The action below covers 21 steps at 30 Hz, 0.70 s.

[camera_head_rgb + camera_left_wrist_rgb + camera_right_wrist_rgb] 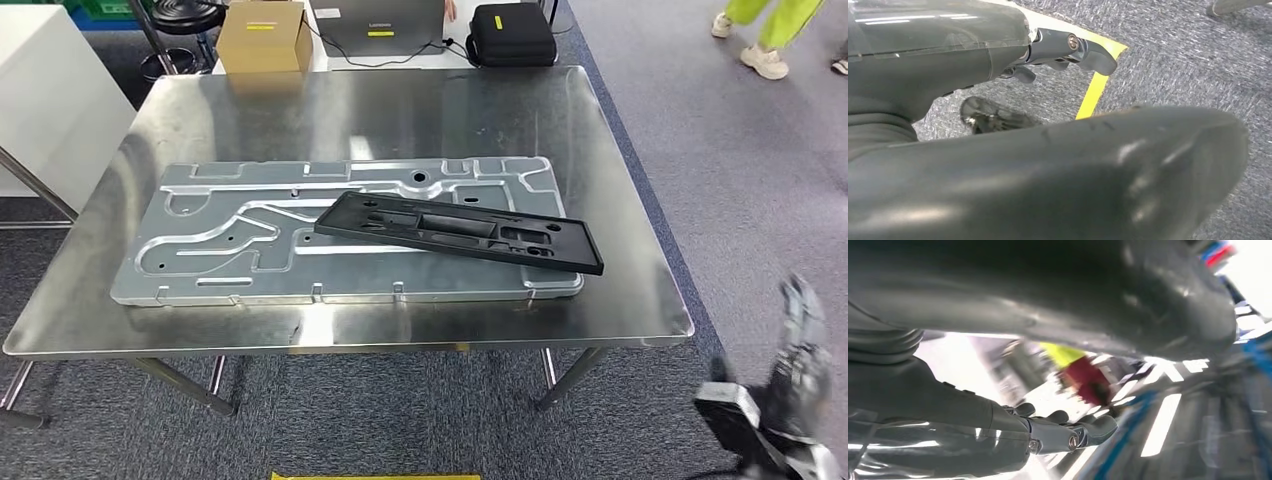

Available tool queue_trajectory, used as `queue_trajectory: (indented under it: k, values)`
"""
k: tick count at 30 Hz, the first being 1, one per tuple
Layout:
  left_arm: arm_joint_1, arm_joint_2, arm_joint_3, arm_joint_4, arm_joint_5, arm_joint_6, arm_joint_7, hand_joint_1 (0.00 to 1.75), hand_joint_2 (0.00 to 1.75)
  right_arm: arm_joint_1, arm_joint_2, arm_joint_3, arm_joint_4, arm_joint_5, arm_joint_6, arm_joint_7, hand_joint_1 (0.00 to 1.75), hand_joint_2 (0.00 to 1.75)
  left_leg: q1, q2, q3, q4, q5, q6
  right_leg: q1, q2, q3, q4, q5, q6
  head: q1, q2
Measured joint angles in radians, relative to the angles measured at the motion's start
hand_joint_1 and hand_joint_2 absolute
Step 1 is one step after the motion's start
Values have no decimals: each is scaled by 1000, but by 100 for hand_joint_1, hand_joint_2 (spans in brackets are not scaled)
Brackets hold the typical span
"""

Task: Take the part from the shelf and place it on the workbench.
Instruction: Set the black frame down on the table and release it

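Grey fingers point(1088, 427) of the right hand point(800, 365) curl on nothing low beyond the steel counter's point(620, 300) near-right corner, the left hand point(1068, 50) likewise empty, while the black part point(460, 232) lies right-of-centre atop a silver stamped panel point(240, 250).

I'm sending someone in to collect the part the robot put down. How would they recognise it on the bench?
Go to the steel workbench and find the large silver stamped panel lying flat on it. The part is the long black plastic frame resting slantwise across that panel's right half. It is the one dark, matte thing on the shiny metal, with rectangular cut-outs along its length.
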<state>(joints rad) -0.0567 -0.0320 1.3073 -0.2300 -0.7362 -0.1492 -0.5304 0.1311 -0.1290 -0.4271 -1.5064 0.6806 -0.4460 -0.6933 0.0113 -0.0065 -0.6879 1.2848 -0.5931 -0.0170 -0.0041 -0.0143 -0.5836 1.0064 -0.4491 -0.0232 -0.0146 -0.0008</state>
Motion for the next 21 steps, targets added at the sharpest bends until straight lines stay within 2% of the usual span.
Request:
queue_trajectory:
  k: [1, 3, 5, 6, 9, 10, 12, 13, 14, 15, 16, 17, 18, 19, 20, 21]
  values:
    - [-1, 0, 0, 0, -1, 1, -1, 0, 0, 14, 9, -45, 0, 24, 7, 0, 0, 0, 1, 0, 15, -20, 16, -1, -1, 2, 0, 2, 0, 1, 0, 0]
    - [-3, 0, 0, 0, 0, 5, -4, 0, 0, 30, 28, -131, 0, 61, 23, 0, 0, 0, 1, 0, 87, -145, 70, 3, -2, 6, -1, 9, -1, 4, 0, 0]
    - [-5, 0, 2, 0, 3, 11, -6, 0, 0, 35, 39, -202, 3, 81, 40, 0, 0, 0, -3, -1, 140, -244, 101, 12, -1, 9, -3, 16, -1, 12, 0, 0]
    - [-6, 0, 3, 0, 7, 14, -7, 0, 0, 36, 42, -232, 6, 88, 48, 0, 0, 0, -5, -1, 148, -261, 104, 17, -1, 10, -5, 18, 0, 17, 1, 0]
    - [-5, -2, 9, 0, 22, 21, -10, 0, 0, 37, 50, -305, 18, 118, 70, 0, 0, 0, -7, 0, 145, -270, 120, 36, -4, 12, -9, 21, 1, 37, 1, 0]
    - [-5, -3, 12, 0, 29, 24, -11, 0, 0, 36, 53, -325, 26, 136, 77, 0, 0, 0, -6, 2, 142, -275, 128, 44, -6, 13, -15, 35, -17, 42, 1, 0]
    - [-6, -6, 23, 0, 45, 34, -12, 0, 0, 24, 59, -362, 59, 190, 88, 1, 0, 0, -7, 5, 131, -281, 143, 55, -10, 14, -44, 121, -94, 48, 2, 0]
    - [-6, -8, 29, 0, 53, 41, -13, 0, 0, 13, 61, -377, 86, 219, 91, 3, 0, 0, -8, 6, 121, -280, 150, 58, -11, 14, -64, 184, -139, 51, 2, 0]
    - [-6, -9, 36, 0, 60, 46, -13, 0, 0, 1, 61, -390, 122, 246, 91, 5, 0, 0, -10, 7, 110, -280, 157, 58, -12, 14, -80, 242, -171, 54, 2, 0]
    - [-6, -11, 41, 0, 67, 51, -14, 0, 0, -14, 60, -399, 164, 268, 88, 7, 0, 0, -12, 8, 100, -279, 164, 58, -14, 14, -84, 276, -183, 56, 2, 0]
    - [-6, -13, 47, 0, 71, 56, -14, 0, 0, -30, 56, -407, 212, 287, 85, 12, 0, 0, -13, 8, 88, -277, 172, 57, -16, 14, -70, 276, -173, 57, 2, 0]
    - [-7, -15, 52, 0, 75, 61, -14, 0, 0, -49, 49, -414, 265, 303, 82, 19, 0, 0, -13, 8, 78, -275, 179, 54, -18, 14, -36, 239, -147, 58, 2, 0]
    - [-8, -17, 58, 0, 80, 66, -14, 0, 0, -69, 39, -421, 323, 317, 79, 29, 0, 0, -13, 9, 68, -271, 186, 51, -20, 14, 13, 172, -120, 57, 2, 0]
    - [-10, -19, 63, 0, 83, 70, -14, 0, 0, -91, 27, -427, 386, 330, 74, 40, 0, 0, -14, 8, 60, -268, 193, 47, -19, 15, 64, 96, -106, 55, 2, 0]
    - [-11, -22, 68, 0, 87, 74, -15, 0, 0, -111, 14, -434, 456, 343, 69, 54, 0, 0, -14, 8, 55, -267, 201, 41, -16, 16, 100, 39, -96, 50, 1, 0]
    - [-13, -24, 73, 0, 91, 78, -16, 0, 0, -129, 1, -440, 530, 355, 62, 65, 0, 0, -13, 7, 53, -266, 208, 36, -12, 18, 122, 0, -96, 45, 1, 0]
